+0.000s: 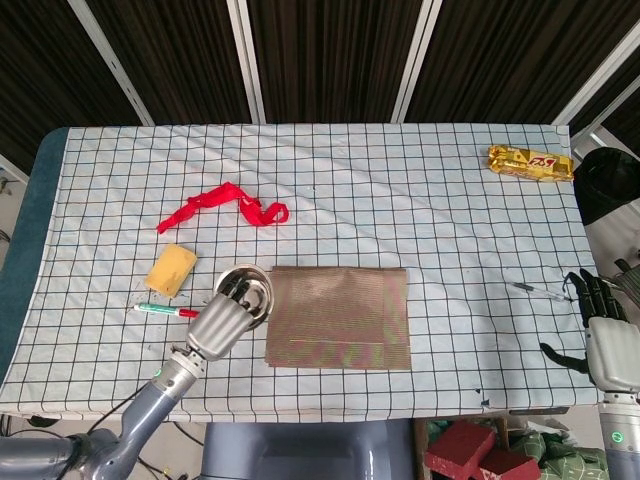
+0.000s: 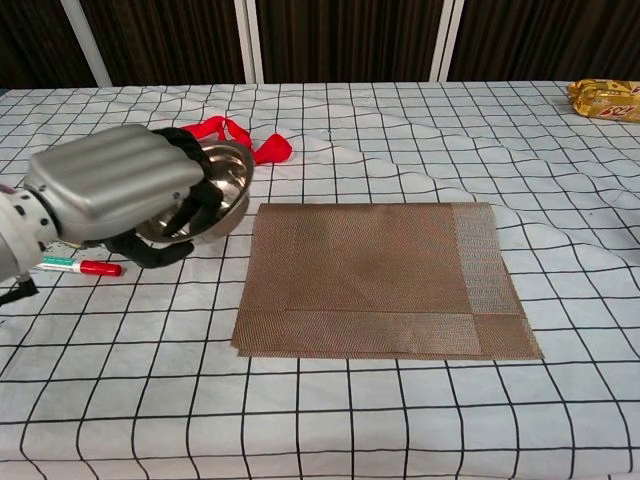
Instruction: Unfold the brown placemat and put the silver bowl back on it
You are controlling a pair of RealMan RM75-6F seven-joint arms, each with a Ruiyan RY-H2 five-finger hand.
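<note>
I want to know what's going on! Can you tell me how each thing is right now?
Silver bowl: lifted, tilted, off the mat.
Left hand: grips the bowl's rim.
Brown placemat: folded, flat, nothing on it.
Right hand: idle at the table's right edge, holds nothing.
Marker: capped, lying flat.
Red ribbon: loose, crumpled.

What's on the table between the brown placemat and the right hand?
Only a pen lies there, close to the right hand; the rest toward the placemat is bare checked cloth, seen in the head view.

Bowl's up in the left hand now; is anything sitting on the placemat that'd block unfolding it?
Nothing visible lies on the brown placemat. The left hand holds the silver bowl off to the mat's left; the marker lies clear of it.
</note>
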